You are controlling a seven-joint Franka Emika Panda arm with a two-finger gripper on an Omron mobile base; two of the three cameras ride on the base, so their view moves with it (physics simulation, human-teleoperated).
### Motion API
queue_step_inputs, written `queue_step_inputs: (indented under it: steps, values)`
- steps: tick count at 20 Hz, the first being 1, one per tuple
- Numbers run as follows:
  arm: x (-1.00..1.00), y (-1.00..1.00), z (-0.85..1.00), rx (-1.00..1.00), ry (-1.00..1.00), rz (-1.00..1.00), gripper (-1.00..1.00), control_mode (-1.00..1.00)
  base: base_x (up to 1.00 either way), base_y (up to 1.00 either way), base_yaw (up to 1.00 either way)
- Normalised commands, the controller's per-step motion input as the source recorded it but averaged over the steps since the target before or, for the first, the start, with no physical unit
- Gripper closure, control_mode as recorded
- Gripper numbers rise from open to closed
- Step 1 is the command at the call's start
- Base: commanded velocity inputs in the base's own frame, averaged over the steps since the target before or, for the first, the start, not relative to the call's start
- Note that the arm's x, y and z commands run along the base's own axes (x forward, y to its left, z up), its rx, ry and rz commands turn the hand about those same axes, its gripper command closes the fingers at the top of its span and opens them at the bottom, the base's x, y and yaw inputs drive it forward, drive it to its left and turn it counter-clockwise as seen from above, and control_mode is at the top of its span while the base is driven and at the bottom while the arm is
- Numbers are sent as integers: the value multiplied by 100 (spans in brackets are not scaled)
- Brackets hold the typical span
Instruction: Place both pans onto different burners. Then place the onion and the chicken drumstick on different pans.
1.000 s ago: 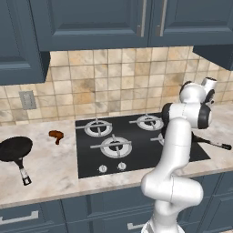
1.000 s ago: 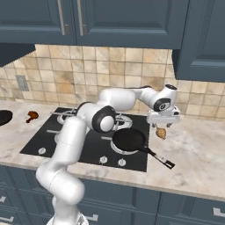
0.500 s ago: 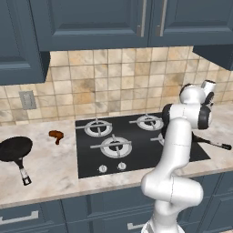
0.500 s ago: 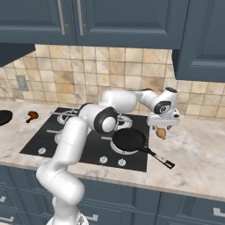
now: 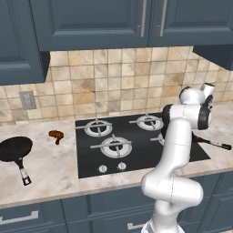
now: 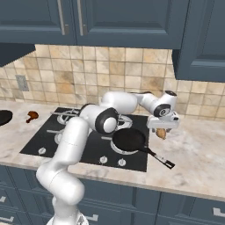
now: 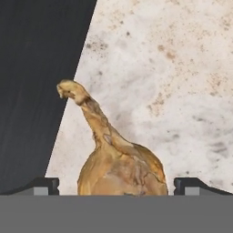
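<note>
One black pan [image 6: 128,139] sits on the front right burner of the cooktop [image 6: 66,136], its handle [image 5: 214,143] pointing out over the counter. The other pan [image 5: 16,150] lies on the counter far left. Between it and the cooktop lies the chicken drumstick [image 5: 56,135] [image 6: 31,116]. The tan onion [image 6: 161,133] [image 7: 120,168] rests on the counter just right of the cooktop. My gripper [image 6: 162,127] [image 7: 118,186] is open and straddles the onion, with one fingertip [image 7: 45,185] on each side and a small gap to the bulb. Its stem points away from the hand.
Three other burners [image 5: 98,127] [image 5: 112,146] [image 5: 148,122] stand bare. The knobs [image 6: 103,160] line the cooktop's front edge. A tiled wall [image 5: 118,82] with an outlet [image 5: 27,100] backs the counter, under dark cabinets [image 6: 110,22]. Marble counter [image 6: 197,154] stretches right of the onion.
The hand has sunk a little lower over the onion. The jaws stay wide. Pans and drumstick have not moved.
</note>
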Motion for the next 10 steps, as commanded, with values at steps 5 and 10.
queue_step_inputs:
  steps: [5, 10]
  values:
    - [0, 0, -9, 0, 0, 0, -100, -100, 0, 0, 0]
    - [0, 0, -4, 0, 0, 0, 100, -100, 0, 0, 0]
